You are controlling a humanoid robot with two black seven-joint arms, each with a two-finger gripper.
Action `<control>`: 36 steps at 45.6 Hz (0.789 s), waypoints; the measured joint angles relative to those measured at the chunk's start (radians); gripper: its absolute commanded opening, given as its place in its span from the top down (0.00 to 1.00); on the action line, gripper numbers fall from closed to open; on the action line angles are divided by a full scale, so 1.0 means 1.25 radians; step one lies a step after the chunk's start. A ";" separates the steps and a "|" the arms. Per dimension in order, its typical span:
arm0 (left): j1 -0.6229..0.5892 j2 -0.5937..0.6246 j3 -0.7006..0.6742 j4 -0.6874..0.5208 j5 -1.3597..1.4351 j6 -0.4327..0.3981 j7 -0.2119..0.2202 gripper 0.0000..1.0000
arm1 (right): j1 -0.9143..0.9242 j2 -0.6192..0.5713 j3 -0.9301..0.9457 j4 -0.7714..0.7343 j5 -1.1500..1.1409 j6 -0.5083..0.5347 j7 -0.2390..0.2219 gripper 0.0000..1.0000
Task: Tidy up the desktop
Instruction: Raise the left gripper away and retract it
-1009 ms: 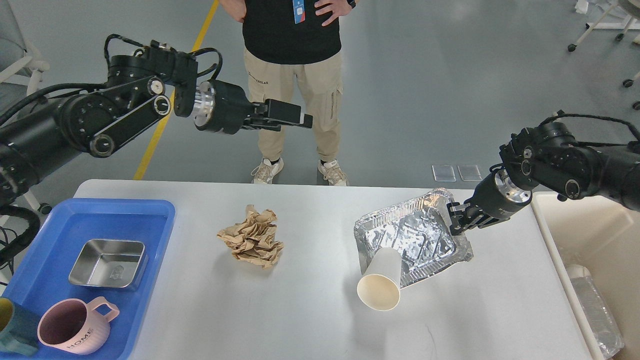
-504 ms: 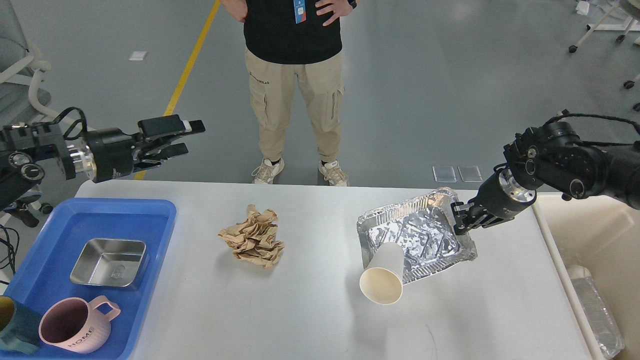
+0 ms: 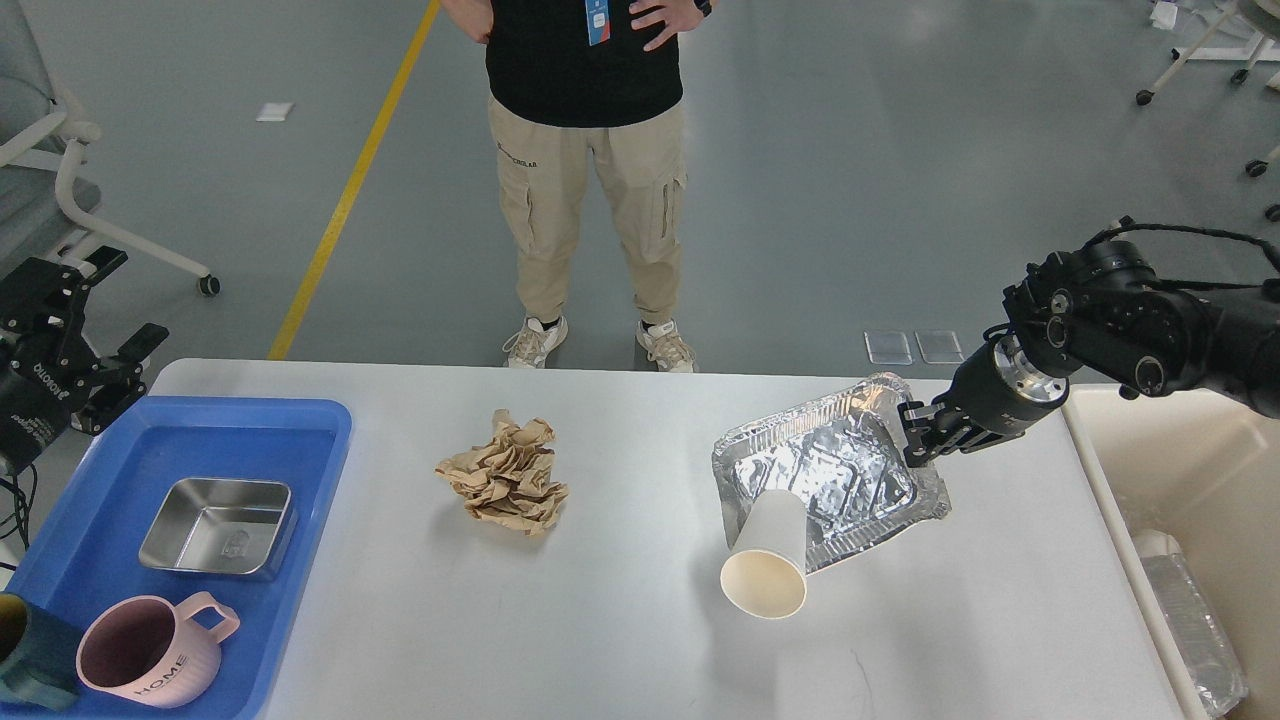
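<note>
Looking down at a white desk point(image 3: 620, 620) with rounded corners, filling the lower part of the view. Seeing a crumpled brown paper ball point(image 3: 505, 475) lying near the middle, well apart from everything else. Seeing a person point(image 3: 590, 170) standing just past the far edge. Finding a shiny foil tray point(image 3: 840, 470) sitting on the right side, with a white paper cup point(image 3: 765, 555) lying on its side across the tray's near rim. Pinching the tray's far right rim with the right end effector point(image 3: 915, 442), fingers squeezed closed on it. Holding the left end effector point(image 3: 120, 305) out past the left edge, fingers spread wide, gripping nothing. Spotting a blue tray point(image 3: 300, 420) on the left, carrying a steel box point(image 3: 215, 525), a pink mug point(image 3: 150, 650) and a dark teal cup point(image 3: 20, 655). Noticing a beige bin point(image 3: 1200, 450) beside the right edge, with a clear plastic bottle lying inside.
</note>
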 measured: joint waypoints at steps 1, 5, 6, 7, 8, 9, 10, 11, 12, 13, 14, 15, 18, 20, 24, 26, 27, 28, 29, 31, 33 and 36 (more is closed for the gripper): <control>0.009 -0.004 -0.004 0.000 -0.012 0.002 0.000 0.04 | 0.000 0.000 0.000 0.000 0.000 0.000 0.000 1.00; 0.030 -0.011 -0.008 -0.001 -0.053 0.012 0.000 0.04 | 0.000 0.000 0.000 0.000 0.000 0.000 0.000 1.00; 0.034 -0.012 -0.008 -0.001 -0.061 0.015 0.001 0.04 | 0.001 -0.001 0.000 0.001 0.000 0.000 0.000 1.00; 0.038 -0.013 -0.007 -0.002 -0.067 0.018 0.002 0.04 | 0.002 -0.001 0.000 0.001 0.000 0.000 0.000 1.00; 0.043 -0.013 -0.005 -0.003 -0.072 0.022 0.004 0.04 | 0.002 -0.002 0.000 0.001 0.000 0.000 0.000 1.00; 0.046 -0.012 -0.004 -0.006 -0.076 0.025 0.005 0.04 | 0.002 -0.003 0.000 0.001 0.001 0.000 0.000 1.00; 0.050 -0.012 -0.002 -0.009 -0.078 0.028 0.006 0.04 | 0.002 -0.003 0.000 0.001 0.001 0.001 0.000 1.00; 0.053 -0.010 -0.001 -0.014 -0.080 0.032 0.008 0.04 | 0.002 -0.003 0.000 0.001 0.001 0.001 0.000 1.00; 0.056 -0.006 0.000 -0.020 -0.081 0.036 0.011 0.04 | 0.002 -0.003 0.000 0.001 0.001 0.001 0.000 1.00; 0.059 -0.003 0.001 -0.027 -0.082 0.041 0.015 0.04 | 0.002 -0.003 0.000 0.001 0.001 0.001 0.000 1.00; 0.062 0.002 0.002 -0.036 -0.083 0.048 0.024 0.04 | 0.002 -0.002 0.000 0.001 0.001 0.001 0.000 1.00; 0.064 0.006 0.003 -0.043 -0.084 0.055 0.033 0.04 | 0.002 -0.002 0.000 0.001 0.001 0.001 0.000 1.00; 0.074 0.025 0.010 -0.071 -0.085 0.090 0.081 0.04 | 0.002 0.001 0.000 0.001 0.001 0.001 0.000 1.00; 0.079 0.040 0.022 -0.091 -0.086 0.117 0.119 0.04 | 0.002 0.005 0.000 -0.001 0.001 0.001 -0.001 1.00; 0.083 0.090 0.064 -0.149 -0.087 0.170 0.188 0.04 | 0.000 0.012 0.000 -0.003 0.001 0.000 -0.001 1.00; 0.083 0.124 0.090 -0.185 -0.087 0.195 0.207 0.04 | -0.001 0.014 0.000 -0.004 0.001 0.000 -0.001 1.00; 0.083 0.137 0.099 -0.199 -0.087 0.206 0.212 0.04 | -0.001 0.015 0.000 -0.004 0.001 0.000 -0.001 1.00; 0.084 0.150 0.109 -0.214 -0.087 0.219 0.215 0.04 | -0.001 0.016 0.000 -0.005 0.001 0.000 -0.001 1.00; 0.084 0.164 0.119 -0.230 -0.088 0.234 0.218 0.04 | -0.001 0.017 0.000 -0.005 0.001 0.000 -0.001 1.00; 0.084 0.193 0.141 -0.264 -0.088 0.270 0.223 0.04 | -0.001 0.018 0.000 -0.005 0.001 -0.001 -0.001 1.00; 0.083 0.219 0.164 -0.296 -0.089 0.302 0.230 0.04 | -0.001 0.019 0.000 -0.006 0.001 -0.001 -0.001 1.00; 0.079 0.263 0.202 -0.351 -0.089 0.339 0.251 0.04 | -0.001 0.021 0.001 -0.006 0.001 -0.001 -0.001 1.00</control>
